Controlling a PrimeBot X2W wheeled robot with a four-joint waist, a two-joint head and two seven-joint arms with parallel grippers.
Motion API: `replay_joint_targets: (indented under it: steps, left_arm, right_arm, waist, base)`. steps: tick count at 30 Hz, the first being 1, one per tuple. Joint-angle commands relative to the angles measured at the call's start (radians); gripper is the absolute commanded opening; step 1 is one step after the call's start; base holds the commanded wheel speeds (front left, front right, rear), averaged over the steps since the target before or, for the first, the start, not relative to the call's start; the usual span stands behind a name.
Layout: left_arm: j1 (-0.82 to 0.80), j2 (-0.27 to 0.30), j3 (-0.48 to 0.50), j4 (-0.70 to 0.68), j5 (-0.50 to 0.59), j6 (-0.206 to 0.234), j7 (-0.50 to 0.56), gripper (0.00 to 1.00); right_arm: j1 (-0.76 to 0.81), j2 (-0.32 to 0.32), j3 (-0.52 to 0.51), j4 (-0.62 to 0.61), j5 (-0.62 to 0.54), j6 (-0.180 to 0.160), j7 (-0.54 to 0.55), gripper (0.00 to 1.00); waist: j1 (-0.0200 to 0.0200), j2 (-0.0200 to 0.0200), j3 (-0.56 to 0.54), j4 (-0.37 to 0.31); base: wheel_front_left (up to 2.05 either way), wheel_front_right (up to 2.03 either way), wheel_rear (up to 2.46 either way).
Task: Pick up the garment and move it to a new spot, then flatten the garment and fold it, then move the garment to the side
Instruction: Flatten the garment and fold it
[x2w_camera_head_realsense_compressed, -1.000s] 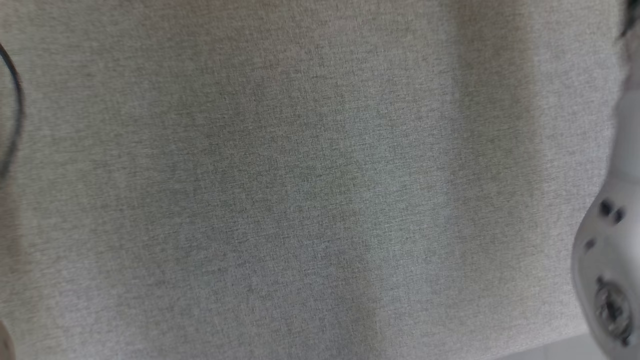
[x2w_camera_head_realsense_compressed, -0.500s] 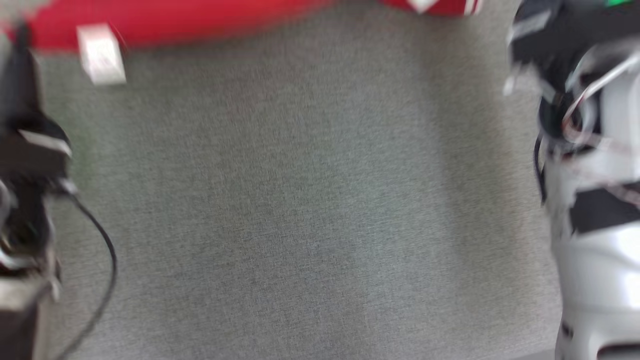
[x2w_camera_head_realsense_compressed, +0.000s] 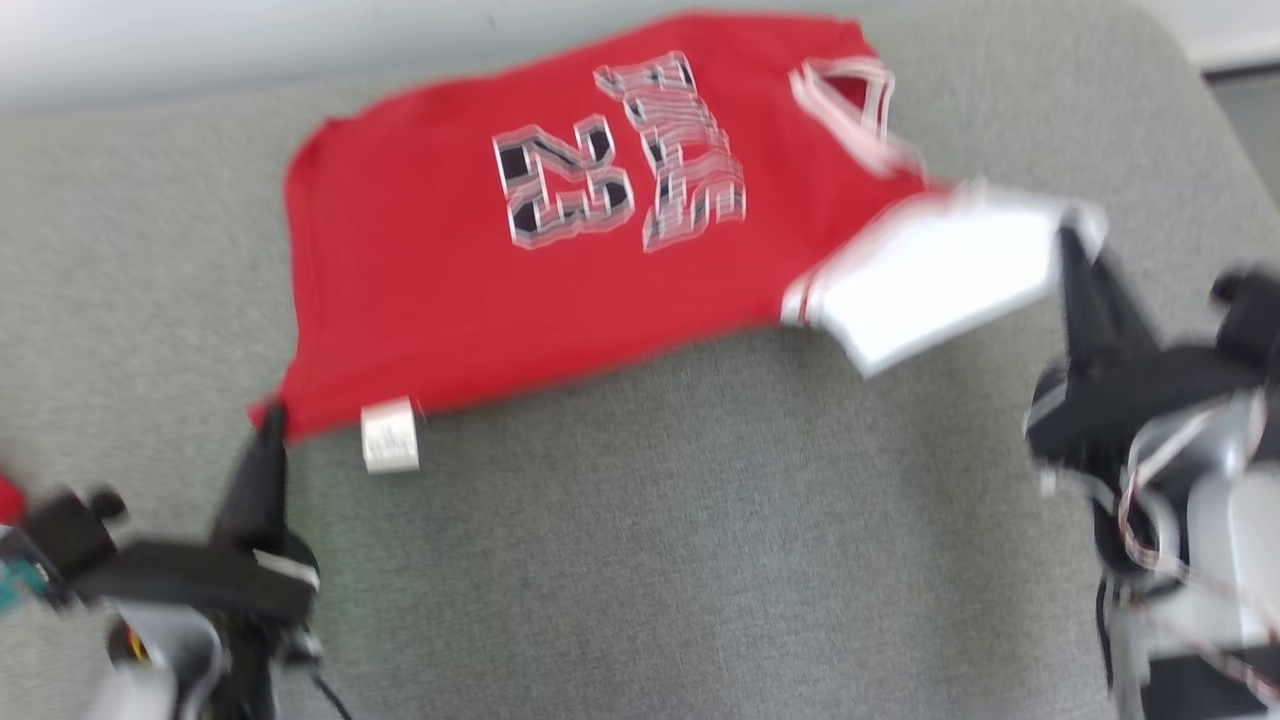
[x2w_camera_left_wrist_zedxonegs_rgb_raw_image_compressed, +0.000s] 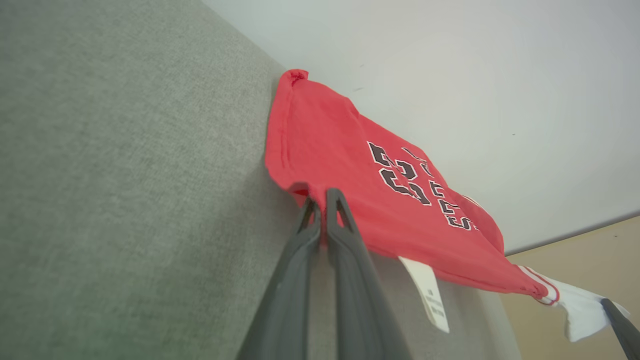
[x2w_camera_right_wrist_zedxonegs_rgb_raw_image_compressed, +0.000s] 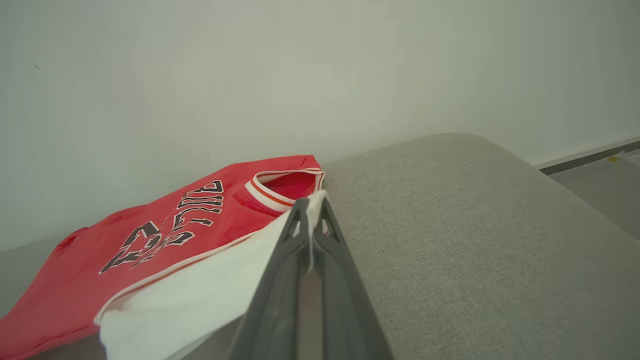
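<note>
**Operator:** Where's the garment, and do I actually have it?

**Spotter:** Start with the grey upholstered surface (x2w_camera_head_realsense_compressed: 650, 560). The red jersey (x2w_camera_head_realsense_compressed: 480, 290) lies spread on its far side, print up, with its back edge next to the pale wall (x2w_camera_right_wrist_zedxonegs_rgb_raw_image_compressed: 200, 75). Its white sleeve (x2w_camera_head_realsense_compressed: 930, 275) sticks out on your right, and a white label (x2w_camera_head_realsense_compressed: 390, 438) hangs from the near hem on your left. Your left gripper (x2w_camera_left_wrist_zedxonegs_rgb_raw_image_compressed: 320, 199) is pinched shut on the near hem corner just beside that label. Your right gripper (x2w_camera_right_wrist_zedxonegs_rgb_raw_image_compressed: 311, 206) is clamped on the sleeve's outer edge, with cloth showing between the fingers (x2w_camera_right_wrist_zedxonegs_rgb_raw_image_compressed: 280, 280).

**Operator:** So, lift?

**Spotter:** No — this looks like laying it out on the surface. Lower both arms together, so the near edge stays lightly taut between them and the body lies flat instead of bunching. Don't spread your arms hard. The right hold looks like a thin bite of sleeve and could slip. The head view is blurred, so judge both grips from the wrist views — if either thins, set down and re-pinch deeper.
</note>
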Motion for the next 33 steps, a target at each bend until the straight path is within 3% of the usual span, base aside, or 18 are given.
replay_joint_targets:
  steps: [1, 11, 18, 25, 33]
  left_arm:
    - [0.037, -0.010, -0.001, 0.009, 0.000, -0.007, -0.013, 0.00]
    - [0.232, -0.062, 0.002, 0.038, -0.022, -0.054, -0.120, 0.00]
    - [0.319, -0.089, -0.022, 0.053, -0.010, -0.065, -0.165, 0.00]
    - [0.359, -0.095, -0.046, 0.079, 0.006, -0.071, -0.178, 0.00]
    - [0.405, -0.076, -0.091, 0.098, 0.023, -0.063, -0.122, 0.00]
  right_arm:
    - [0.043, 0.009, -0.008, -0.016, 0.015, -0.003, 0.021, 0.00]
    - [0.313, 0.036, -0.083, -0.128, 0.012, -0.003, 0.188, 0.00]
    - [0.388, 0.040, -0.165, -0.105, -0.057, -0.003, 0.222, 0.00]
    - [0.439, 0.040, -0.217, -0.074, -0.119, -0.003, 0.266, 0.00]
    - [0.505, 0.040, -0.198, -0.083, -0.110, -0.003, 0.352, 0.00]
  waist:
    - [0.0004, 0.0003, -0.082, 0.021]
    - [0.0004, 0.0003, -0.151, 0.029]
    - [0.0004, 0.0003, -0.182, 0.023]
    - [0.0004, 0.0003, -0.196, 0.033]
    - [0.0004, 0.0003, -0.206, 0.040]
  base:
    - [0.00, 0.00, 0.00]
    - [0.00, 0.00, 0.00]
    - [0.00, 0.00, 0.00]
    - [0.00, 0.00, 0.00]
    - [0.00, 0.00, 0.00]
